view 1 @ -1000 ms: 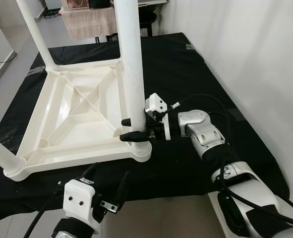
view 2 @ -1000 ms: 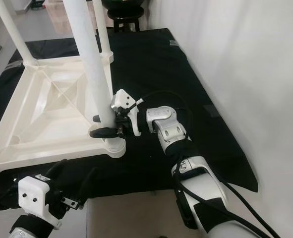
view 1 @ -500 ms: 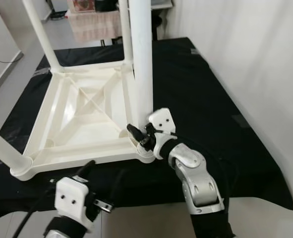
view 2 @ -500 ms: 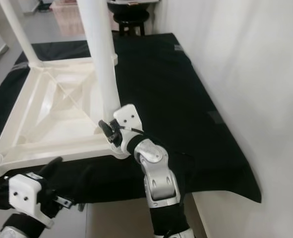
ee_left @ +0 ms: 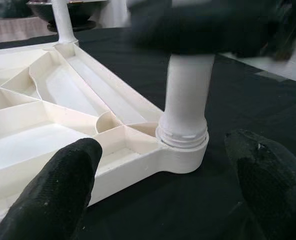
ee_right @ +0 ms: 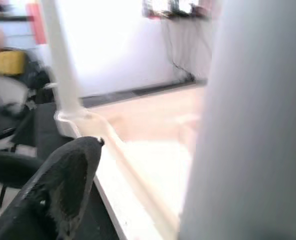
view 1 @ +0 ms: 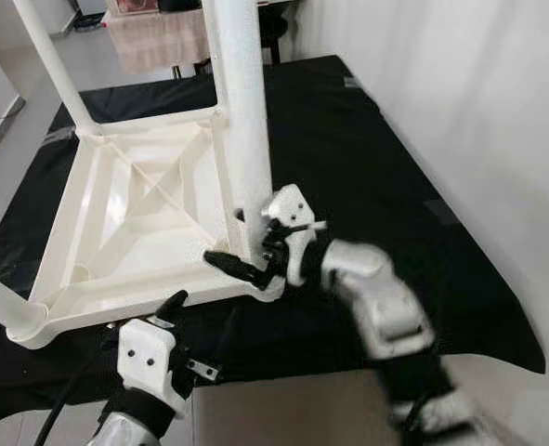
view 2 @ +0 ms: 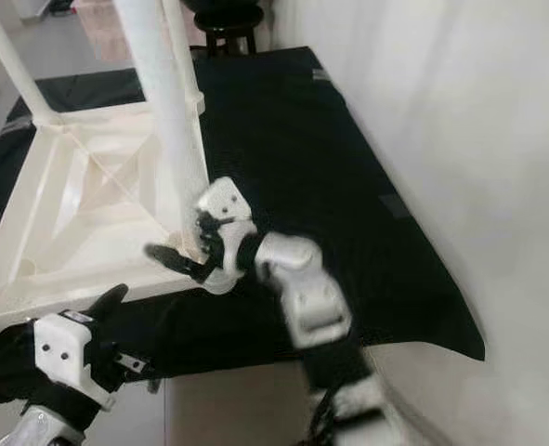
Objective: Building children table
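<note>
My right gripper [view 1: 241, 243] jaws spread around the leg [view 1: 241, 121] base, upturned table [view 1: 135, 218] on cloth [view 1: 367, 177], left gripper [view 1: 186, 325] jaws open, empty.

A black cloth [view 1: 376, 167] over a work table, a white wall [view 1: 478, 102] alongside, a pinkish cloth [view 1: 153, 37] beyond.

A black cloth [view 1: 367, 139] is covering a raised table top, running up beside a plain white wall [view 1: 478, 102] on the robot's right. At the far end, a table draped with a pinkish cloth [view 1: 158, 37] is standing, and a dark round stool [view 2: 226, 19] is sitting nearby. Daylight is brightening the grey floor beyond.
</note>
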### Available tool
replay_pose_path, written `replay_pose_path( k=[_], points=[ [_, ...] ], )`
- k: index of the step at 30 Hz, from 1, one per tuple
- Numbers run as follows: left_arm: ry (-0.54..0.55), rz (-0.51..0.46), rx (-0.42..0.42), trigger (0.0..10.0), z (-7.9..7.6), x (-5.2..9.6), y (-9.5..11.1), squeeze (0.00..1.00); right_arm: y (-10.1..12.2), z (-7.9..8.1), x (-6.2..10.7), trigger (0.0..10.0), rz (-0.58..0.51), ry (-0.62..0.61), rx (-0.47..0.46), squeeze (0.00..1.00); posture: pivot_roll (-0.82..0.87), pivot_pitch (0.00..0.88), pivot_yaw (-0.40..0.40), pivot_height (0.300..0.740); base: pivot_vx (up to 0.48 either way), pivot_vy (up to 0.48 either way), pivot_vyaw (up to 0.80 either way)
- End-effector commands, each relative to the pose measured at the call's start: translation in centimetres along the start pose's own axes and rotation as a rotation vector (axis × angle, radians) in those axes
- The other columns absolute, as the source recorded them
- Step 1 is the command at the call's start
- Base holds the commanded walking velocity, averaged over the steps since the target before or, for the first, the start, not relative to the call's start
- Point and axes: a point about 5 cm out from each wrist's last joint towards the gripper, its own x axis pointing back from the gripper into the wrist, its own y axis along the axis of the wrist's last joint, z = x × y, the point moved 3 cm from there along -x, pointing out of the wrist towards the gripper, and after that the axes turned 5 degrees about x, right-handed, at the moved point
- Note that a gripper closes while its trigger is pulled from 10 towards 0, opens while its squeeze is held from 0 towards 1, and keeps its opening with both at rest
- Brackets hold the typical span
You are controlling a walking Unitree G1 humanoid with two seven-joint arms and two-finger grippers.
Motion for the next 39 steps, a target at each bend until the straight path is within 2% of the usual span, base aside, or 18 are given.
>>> replay_pose_path(
  k=[1, 2, 3, 6, 9, 10, 11, 12, 13, 14, 20, 28, 30, 31, 33, 34, 36, 39],
  points=[
    [0.003, 0.024, 0.01, 10.0, 0.1, 0.2, -0.7, 0.0, -0.8, 0.3, -0.1, 10.0, -0.007, 0.129, 0.01, 0.74, -0.02, 0.102, 0.022, 0.74, 0.0, 0.0, 0.0],
    [0.001, 0.025, 0.016, 10.0, 0.1, 0.1, -0.7, 0.0, -1.1, -0.5, 0.0, 10.0, 0.007, 0.163, 0.016, 0.74, -0.01, 0.097, 0.018, 0.74, 0.0, 0.0, 0.0],
    [0.0, 0.026, 0.021, 10.0, 0.1, 0.1, -0.8, 0.0, -1.3, -1.2, 0.1, 10.0, 0.015, 0.211, -0.014, 0.0, -0.01, 0.09, 0.017, 0.74, 0.0, 0.0, 0.0],
    [-0.003, 0.028, 0.028, 10.0, 0.1, 0.1, -0.9, 0.0, -1.7, -1.9, 0.5, 10.0, 0.014, 0.324, -0.093, 0.0, -0.01, 0.09, 0.017, 0.74, 0.0, 0.0, 0.0],
    [-0.004, 0.031, 0.03, 10.0, 0.1, 0.1, -1.0, 0.0, -2.1, -2.3, 0.5, 10.0, 0.029, 0.333, -0.119, 0.0, 0.01, 0.083, 0.016, 0.74, 0.0, 0.0, 0.0],
    [-0.005, 0.032, 0.031, 10.0, 0.1, 0.1, -1.1, 0.0, -2.5, -2.5, 0.4, 8.9, 0.041, 0.339, -0.137, 0.0, 0.01, 0.081, 0.017, 0.74, 0.0, 0.0, 0.0],
    [-0.006, 0.033, 0.032, 10.0, 0.1, 0.1, -1.1, 0.0, -2.6, -2.6, 0.4, 8.9, 0.046, 0.353, -0.148, 0.0, 0.01, 0.081, 0.017, 0.74, 0.0, 0.0, 0.0],
    [-0.007, 0.034, 0.032, 10.0, 0.1, 0.1, -1.1, 0.0, -2.7, -2.6, 0.4, 3.3, 0.041, 0.359, -0.161, 0.0, 0.02, 0.083, 0.017, 0.74, 0.0, 0.0, 0.0],
    [-0.007, 0.034, 0.032, 10.0, 0.1, 0.1, -1.1, 0.0, -2.7, -2.6, 0.4, 3.3, 0.041, 0.359, -0.161, 0.0, 0.02, 0.083, 0.017, 0.74, 0.0, 0.0, 0.0],
    [-0.008, 0.034, 0.032, 10.0, 0.1, 0.2, -1.1, 0.0, -2.7, -2.7, 0.4, 0.0, 0.035, 0.364, -0.169, 0.0, 0.02, 0.085, 0.018, 0.74, 0.0, 0.0, 0.0],
    [-0.01, 0.034, 0.035, 10.0, 0.0, 0.3, -1.1, 0.0, -2.8, -3.2, 0.6, 0.0, 0.005, 0.349, -0.174, 0.0, 0.02, 0.096, 0.021, 0.74, 0.0, 0.0, 0.0],
    [-0.013, 0.03, 0.04, 10.0, -0.2, 0.4, -0.8, 0.0, -4.3, -3.8, 2.6, 0.0, 0.023, 0.165, -0.124, 0.0, 0.01, 0.133, 0.02, 0.74, 0.0, 0.0, 0.0],
    [-0.014, 0.03, 0.04, 10.0, 0.0, 0.6, -0.7, 0.0, -5.5, -2.9, 2.5, 0.0, 0.064, -0.027, -0.114, 0.0, 0.01, 0.149, 0.017, 0.74, 0.0, 0.0, 0.0],
    [-0.015, 0.029, 0.038, 10.0, 0.2, 0.7, -0.5, 0.0, -6.0, -4.4, 2.6, 0.0, 0.138, -0.505, -0.145, 0.0, 0.0, 0.16, 0.025, 0.74, 0.0, 0.0, 0.0],
    [-0.015, 0.029, 0.038, 10.0, 0.2, 0.7, -0.5, 0.0, -6.0, -4.4, 2.6, 0.0, 0.138, -0.505, -0.145, 0.0, 0.0, 0.16, 0.025, 0.74, 0.0, 0.0, 0.0],
    [-0.018, 0.029, 0.037, 10.0, 0.3, 0.7, -0.4, 0.0, -6.9, -1.3, 2.3, 0.0, 0.204, -0.623, -0.198, 0.0, -0.01, 0.176, 0.042, 0.74, 0.0, 0.0, 0.0],
    [-0.022, 0.031, 0.03, 10.0, 0.4, 0.6, -0.5, 0.0, -6.7, -0.2, 2.3, 0.0, 0.218, -0.673, -0.211, 0.0, -0.02, 0.16, 0.043, 0.74, 0.0, 0.0, 0.0],
    [-0.022, 0.03, 0.031, 10.0, 0.5, 0.6, -0.5, 0.0, -6.3, 0.0, 2.1, 0.0, 0.222, -0.661, -0.178, 0.0, -0.01, 0.152, 0.043, 0.74, 0.0, 0.0, 0.0]
  ],
)
